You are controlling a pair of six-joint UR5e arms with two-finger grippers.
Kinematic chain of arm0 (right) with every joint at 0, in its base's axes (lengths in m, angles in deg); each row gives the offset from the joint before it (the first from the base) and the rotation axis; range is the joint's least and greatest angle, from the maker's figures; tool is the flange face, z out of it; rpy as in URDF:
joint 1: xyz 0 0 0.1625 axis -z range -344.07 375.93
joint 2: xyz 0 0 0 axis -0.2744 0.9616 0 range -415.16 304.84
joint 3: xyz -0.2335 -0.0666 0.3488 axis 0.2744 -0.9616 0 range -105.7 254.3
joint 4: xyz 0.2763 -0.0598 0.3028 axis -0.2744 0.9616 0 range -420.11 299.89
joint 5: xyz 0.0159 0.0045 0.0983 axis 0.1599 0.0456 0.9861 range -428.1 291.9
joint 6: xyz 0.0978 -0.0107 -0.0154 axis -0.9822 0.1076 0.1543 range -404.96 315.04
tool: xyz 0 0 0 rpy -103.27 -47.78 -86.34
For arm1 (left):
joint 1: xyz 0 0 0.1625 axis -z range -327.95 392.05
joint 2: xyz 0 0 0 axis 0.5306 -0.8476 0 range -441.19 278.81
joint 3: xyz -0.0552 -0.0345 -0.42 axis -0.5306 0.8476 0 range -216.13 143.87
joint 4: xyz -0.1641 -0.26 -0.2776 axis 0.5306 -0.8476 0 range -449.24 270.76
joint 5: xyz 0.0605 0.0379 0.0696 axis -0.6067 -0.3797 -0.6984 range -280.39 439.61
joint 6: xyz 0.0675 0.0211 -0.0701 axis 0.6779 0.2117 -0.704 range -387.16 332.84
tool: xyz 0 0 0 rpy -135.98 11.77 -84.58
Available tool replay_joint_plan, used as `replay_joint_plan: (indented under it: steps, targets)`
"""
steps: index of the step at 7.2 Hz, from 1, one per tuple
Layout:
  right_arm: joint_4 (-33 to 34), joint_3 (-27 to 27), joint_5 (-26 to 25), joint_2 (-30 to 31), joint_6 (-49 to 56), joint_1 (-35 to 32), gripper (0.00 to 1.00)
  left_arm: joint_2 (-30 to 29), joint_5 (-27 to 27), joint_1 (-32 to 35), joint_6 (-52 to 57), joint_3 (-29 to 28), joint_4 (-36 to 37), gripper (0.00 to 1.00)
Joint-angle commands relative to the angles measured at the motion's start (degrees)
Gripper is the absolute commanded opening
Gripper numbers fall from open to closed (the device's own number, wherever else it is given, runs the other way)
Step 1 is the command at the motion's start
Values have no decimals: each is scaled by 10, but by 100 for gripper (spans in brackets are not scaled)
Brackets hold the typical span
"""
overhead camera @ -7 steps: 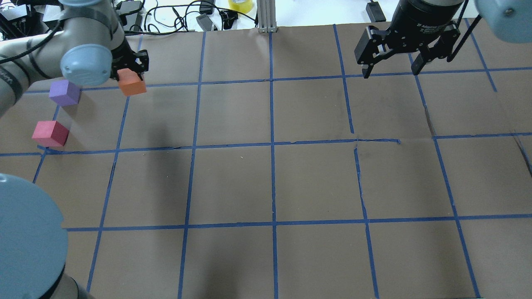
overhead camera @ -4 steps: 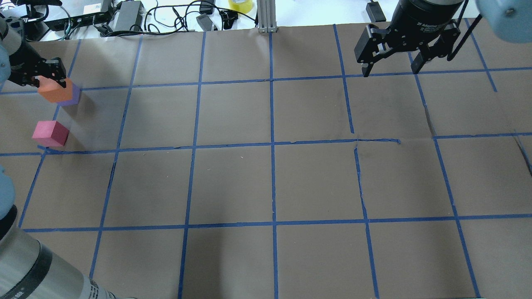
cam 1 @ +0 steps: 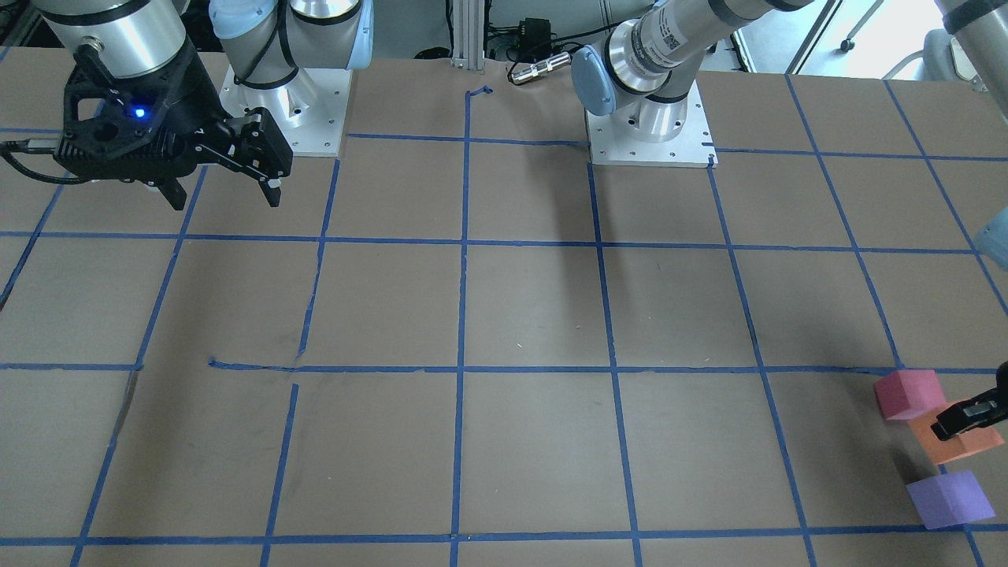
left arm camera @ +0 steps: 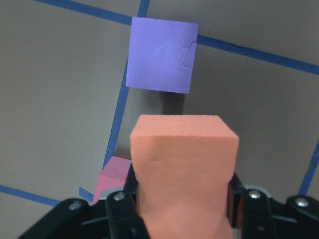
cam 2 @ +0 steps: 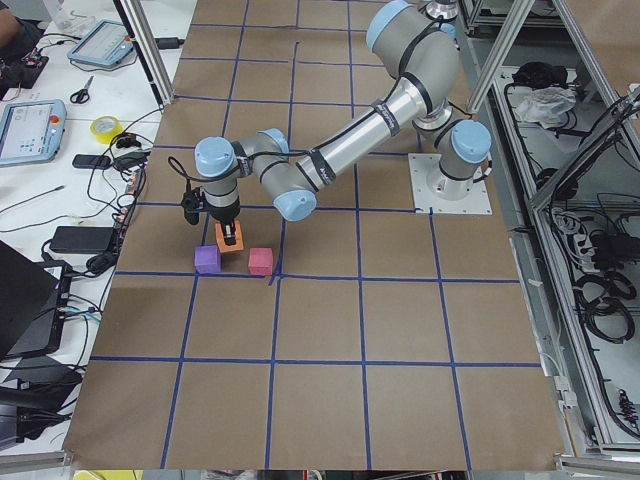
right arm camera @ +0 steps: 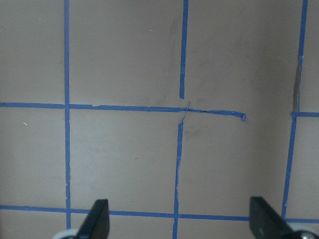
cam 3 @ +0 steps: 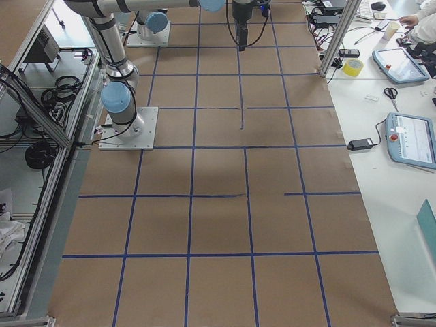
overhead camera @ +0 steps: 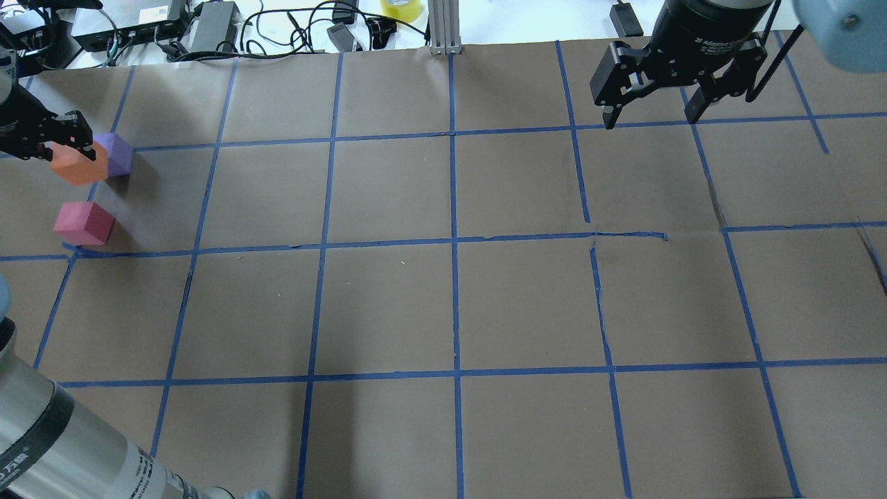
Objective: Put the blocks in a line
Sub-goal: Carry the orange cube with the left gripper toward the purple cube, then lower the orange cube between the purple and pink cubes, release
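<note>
My left gripper [overhead camera: 68, 147] is shut on the orange block [overhead camera: 77, 165] and holds it well above the table at the far left. It hangs between the purple block [overhead camera: 118, 154] and the red-pink block [overhead camera: 84, 223]. In the left wrist view the orange block [left arm camera: 183, 159] fills the jaws, the purple block [left arm camera: 160, 55] lies beyond it, and the red-pink block [left arm camera: 113, 178] is partly hidden under it. The front view shows red-pink [cam 1: 908, 394], orange [cam 1: 949, 445] and purple [cam 1: 949, 499] roughly in a row. My right gripper [overhead camera: 651, 119] is open and empty, high at the far right.
Brown paper with a blue tape grid [overhead camera: 454, 242] covers the table. Cables, power bricks and a yellow tape roll [overhead camera: 402, 8] lie beyond the far edge. An aluminium post [overhead camera: 443, 28] stands at the far middle.
My left gripper has carried the orange block leftward, from right of the purple block to its left side, toward the red-pink block. The right arm has not moved.
</note>
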Motion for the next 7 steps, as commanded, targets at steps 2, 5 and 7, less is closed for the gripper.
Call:
replay_joint_plan:
  steps: [2,5,7]
  targets:
    - [0,1,0,-1,1,-1,100,-22,-25,-1,41,-6,5,0]
    - [0,1,1,1,1,-1,100,-40,-25,-1,39,-6,4,0]
    - [2,2,-2,3,0,1,100,-58,-25,-1,40,-10,16,0]
